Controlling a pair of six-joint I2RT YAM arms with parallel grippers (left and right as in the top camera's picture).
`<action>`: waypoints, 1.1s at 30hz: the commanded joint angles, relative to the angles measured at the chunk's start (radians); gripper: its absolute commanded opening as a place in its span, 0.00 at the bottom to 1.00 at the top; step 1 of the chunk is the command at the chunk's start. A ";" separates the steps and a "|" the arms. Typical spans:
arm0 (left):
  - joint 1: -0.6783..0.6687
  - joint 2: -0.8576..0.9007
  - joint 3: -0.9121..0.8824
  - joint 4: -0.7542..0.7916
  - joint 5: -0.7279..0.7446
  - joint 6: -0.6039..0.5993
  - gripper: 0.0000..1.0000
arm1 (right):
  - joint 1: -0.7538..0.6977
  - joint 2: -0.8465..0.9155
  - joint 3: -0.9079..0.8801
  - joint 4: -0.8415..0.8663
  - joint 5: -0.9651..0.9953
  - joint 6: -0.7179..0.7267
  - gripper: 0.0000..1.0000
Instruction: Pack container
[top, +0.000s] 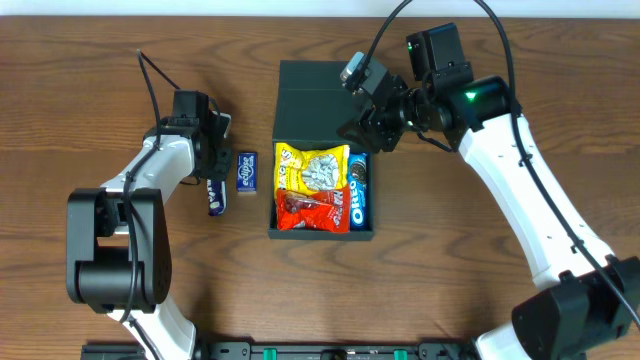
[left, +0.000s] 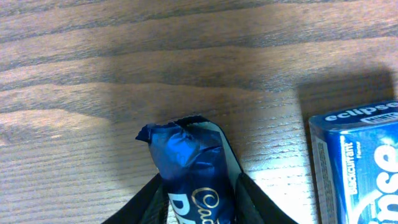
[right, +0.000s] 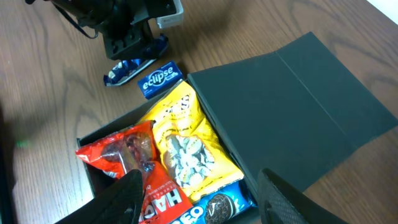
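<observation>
The container (top: 318, 95) is a dark box in the middle of the table with its flap lid (right: 292, 106) lying open at the far side. Inside lie a yellow snack packet (top: 312, 167), a red packet (top: 310, 210) and a blue Oreo packet (top: 359, 195). My left gripper (top: 212, 160) is left of the box, and its fingers press both sides of a dark blue chocolate bar (left: 189, 171) that lies on the wood. My right gripper (right: 202, 199) hovers open over the box's right side with nothing held.
A blue Eclipse gum pack (top: 247, 172) lies flat on the wood between the chocolate bar and the container's left wall, close to my left gripper. It also shows at the right edge of the left wrist view as the Eclipse pack (left: 357, 162).
</observation>
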 joint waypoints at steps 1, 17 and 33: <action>-0.004 0.013 0.007 0.002 0.000 0.010 0.29 | -0.006 -0.013 0.010 0.002 -0.019 0.011 0.59; -0.007 -0.037 0.091 -0.065 0.000 -0.143 0.06 | -0.119 -0.014 0.010 0.003 -0.003 0.089 0.59; -0.377 -0.158 0.266 -0.127 0.051 -0.418 0.06 | -0.336 -0.014 0.010 0.003 -0.003 0.192 0.59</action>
